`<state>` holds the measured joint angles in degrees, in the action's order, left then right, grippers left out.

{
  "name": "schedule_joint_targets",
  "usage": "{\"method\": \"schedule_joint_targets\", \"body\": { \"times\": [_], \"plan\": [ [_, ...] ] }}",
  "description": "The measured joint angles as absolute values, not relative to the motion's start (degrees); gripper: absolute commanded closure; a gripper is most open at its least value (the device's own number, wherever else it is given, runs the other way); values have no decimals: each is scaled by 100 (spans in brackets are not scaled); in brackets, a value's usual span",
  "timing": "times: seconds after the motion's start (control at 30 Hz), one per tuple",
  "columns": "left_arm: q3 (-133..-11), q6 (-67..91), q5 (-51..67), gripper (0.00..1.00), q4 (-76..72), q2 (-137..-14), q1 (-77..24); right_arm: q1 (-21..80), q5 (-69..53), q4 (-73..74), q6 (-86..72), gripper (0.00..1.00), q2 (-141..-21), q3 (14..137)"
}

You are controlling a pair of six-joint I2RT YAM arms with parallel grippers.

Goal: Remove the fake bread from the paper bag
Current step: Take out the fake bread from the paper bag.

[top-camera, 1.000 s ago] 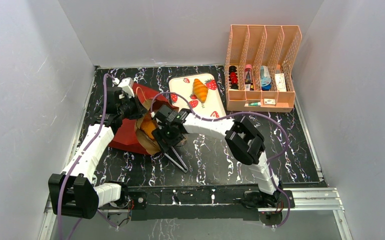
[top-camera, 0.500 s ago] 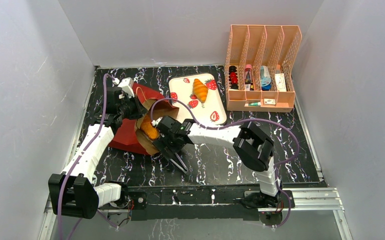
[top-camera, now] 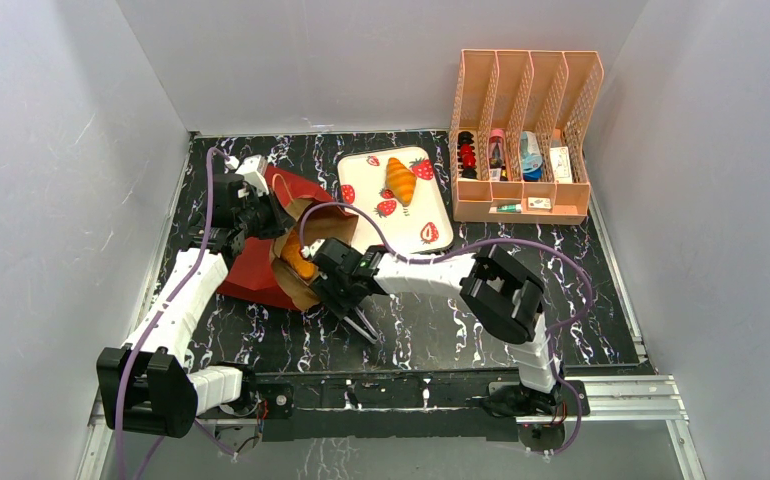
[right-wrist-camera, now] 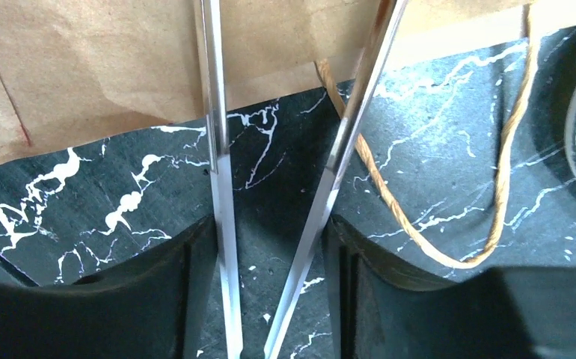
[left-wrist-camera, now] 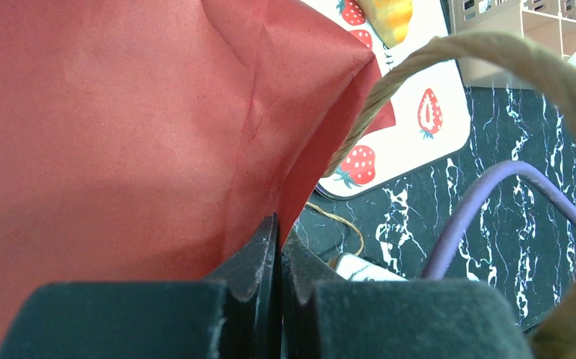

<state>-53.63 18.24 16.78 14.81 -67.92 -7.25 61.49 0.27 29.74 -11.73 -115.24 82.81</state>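
Observation:
The paper bag [top-camera: 251, 268] lies on its side at the left, its open brown mouth facing right. Orange fake bread [top-camera: 299, 263] shows inside the mouth. My left gripper [left-wrist-camera: 279, 228] is shut on the bag's red wall [left-wrist-camera: 120, 134], holding the upper edge; from above it sits at the bag's top [top-camera: 259, 212]. At the bag's mouth, my right gripper [right-wrist-camera: 270, 224] is shut on the metal tongs [right-wrist-camera: 218, 149], whose two arms run from between its fingers up to the brown paper [right-wrist-camera: 83, 75]. The tong tips are hidden. Another orange croissant [top-camera: 399, 181] lies on the strawberry-print tray [top-camera: 431, 235].
A peach desk organizer [top-camera: 523, 140] with small items stands at the back right. The bag's twine handle [right-wrist-camera: 420, 239] loops on the black marble table just right of the tongs. A purple cable [left-wrist-camera: 487, 202] arcs over the table near the tray.
My right gripper with the tongs has dipped slightly, staying at the bag's mouth. The left gripper and bag have not moved.

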Motion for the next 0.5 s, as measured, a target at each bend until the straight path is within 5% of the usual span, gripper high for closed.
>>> {"method": "schedule_joint_targets", "body": {
  "times": [0.17,0.33,0.5],
  "plan": [
    [-5345,1852,1680,100,1452,-6792,-725,6169,23,2971,-1194,87,-11622,8361],
    [-5339,1865,1673,100,1420,-6794,-725,6178,47,3015,-1219,99,-11675,8466],
    [-5334,1865,1671,100,1413,-6792,-725,6182,102,3028,-1219,100,-11675,8468]
  ]
}}
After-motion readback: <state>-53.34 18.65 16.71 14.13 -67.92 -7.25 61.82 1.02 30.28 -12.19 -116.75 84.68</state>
